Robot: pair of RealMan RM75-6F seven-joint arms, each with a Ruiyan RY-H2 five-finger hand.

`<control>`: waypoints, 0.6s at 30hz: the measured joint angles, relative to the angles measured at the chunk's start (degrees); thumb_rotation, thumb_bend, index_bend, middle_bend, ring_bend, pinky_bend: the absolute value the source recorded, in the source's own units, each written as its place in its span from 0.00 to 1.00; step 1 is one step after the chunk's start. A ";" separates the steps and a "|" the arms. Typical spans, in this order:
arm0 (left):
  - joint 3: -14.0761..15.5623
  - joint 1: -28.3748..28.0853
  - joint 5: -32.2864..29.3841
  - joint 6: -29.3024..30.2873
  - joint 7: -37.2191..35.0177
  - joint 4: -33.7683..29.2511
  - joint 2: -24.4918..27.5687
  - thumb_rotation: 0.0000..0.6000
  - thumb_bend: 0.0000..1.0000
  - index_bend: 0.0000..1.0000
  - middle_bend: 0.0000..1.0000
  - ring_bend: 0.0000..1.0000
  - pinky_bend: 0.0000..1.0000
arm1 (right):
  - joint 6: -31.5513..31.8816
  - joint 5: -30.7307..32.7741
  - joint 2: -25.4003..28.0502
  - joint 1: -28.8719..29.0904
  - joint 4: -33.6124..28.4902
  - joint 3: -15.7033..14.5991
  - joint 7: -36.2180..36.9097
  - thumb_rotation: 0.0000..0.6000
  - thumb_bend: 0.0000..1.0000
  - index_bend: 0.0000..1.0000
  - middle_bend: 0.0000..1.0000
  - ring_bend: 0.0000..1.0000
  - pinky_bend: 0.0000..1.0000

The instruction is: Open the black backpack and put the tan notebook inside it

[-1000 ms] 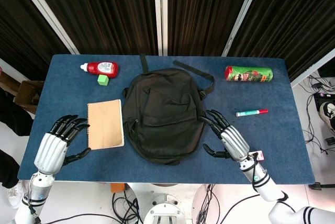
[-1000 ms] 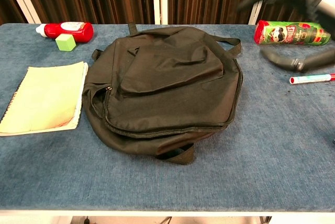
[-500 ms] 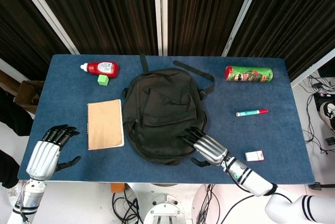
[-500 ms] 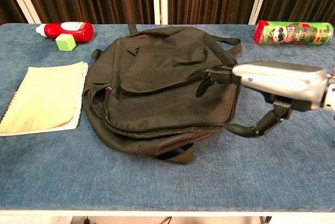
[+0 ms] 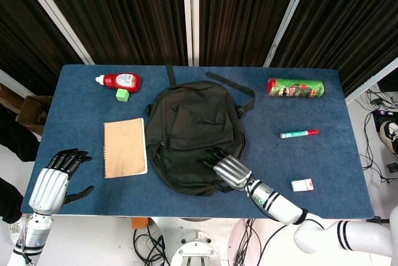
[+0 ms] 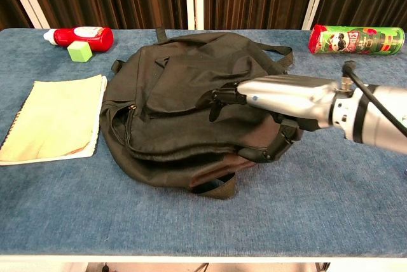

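The black backpack (image 5: 193,135) lies flat in the middle of the blue table, its zipper open; it also fills the centre of the chest view as the backpack (image 6: 191,88). The tan notebook (image 5: 125,148) lies closed just left of it, seen too as the notebook (image 6: 51,118). My right hand (image 5: 225,169) rests on the near right part of the bag, fingers spread over the fabric and thumb under the edge (image 6: 273,103). My left hand (image 5: 55,180) hovers open at the table's near left corner, apart from the notebook.
A red ketchup bottle (image 5: 119,81) and a green cube (image 5: 122,94) sit at the back left. A green chip can (image 5: 296,87) lies at the back right, with a red-capped marker (image 5: 298,133) and a small white box (image 5: 302,185) on the right side.
My right hand has moved left from beside the bag onto its near right part. My left hand has drawn back toward the near left corner.
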 measured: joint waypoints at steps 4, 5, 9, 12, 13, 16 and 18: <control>-0.06 0.10 -0.02 0.06 -0.17 0.27 -0.03 1.00 0.07 0.31 0.24 0.19 0.21 | -1.28 3.09 -1.12 1.58 0.63 0.99 -1.88 1.00 0.39 0.20 0.27 0.03 0.01; -0.07 0.14 0.00 0.12 -0.28 0.34 -0.04 1.00 0.07 0.31 0.24 0.19 0.21 | -1.38 3.89 -1.61 2.01 0.89 1.29 -2.57 1.00 0.39 0.24 0.29 0.05 0.02; -0.15 0.26 -0.10 0.25 -0.62 0.72 0.00 1.00 0.06 0.31 0.24 0.19 0.21 | -0.37 4.90 -3.16 2.62 1.93 2.01 -3.43 1.00 0.44 0.43 0.42 0.17 0.10; -0.21 0.23 -0.14 0.12 -0.79 0.95 0.06 1.00 0.07 0.31 0.24 0.19 0.21 | 0.92 5.13 -4.31 2.78 2.88 2.56 -3.10 1.00 0.47 0.58 0.51 0.25 0.15; -0.22 0.17 -0.10 0.01 -0.75 1.01 0.09 1.00 0.06 0.31 0.24 0.19 0.21 | 1.14 5.22 -4.56 2.82 3.07 2.73 -2.80 1.00 0.47 0.60 0.53 0.27 0.16; -0.21 -0.14 -0.01 -0.63 -0.53 1.24 0.29 1.00 0.06 0.31 0.24 0.19 0.21 | 1.19 6.14 -5.06 3.06 3.33 3.41 -1.28 1.00 0.46 0.63 0.54 0.28 0.16; -0.20 -0.44 -0.06 -1.34 -0.38 1.36 0.53 1.00 0.07 0.31 0.24 0.19 0.21 | 0.79 7.38 -5.03 3.33 3.11 4.04 -0.04 1.00 0.46 0.63 0.54 0.28 0.16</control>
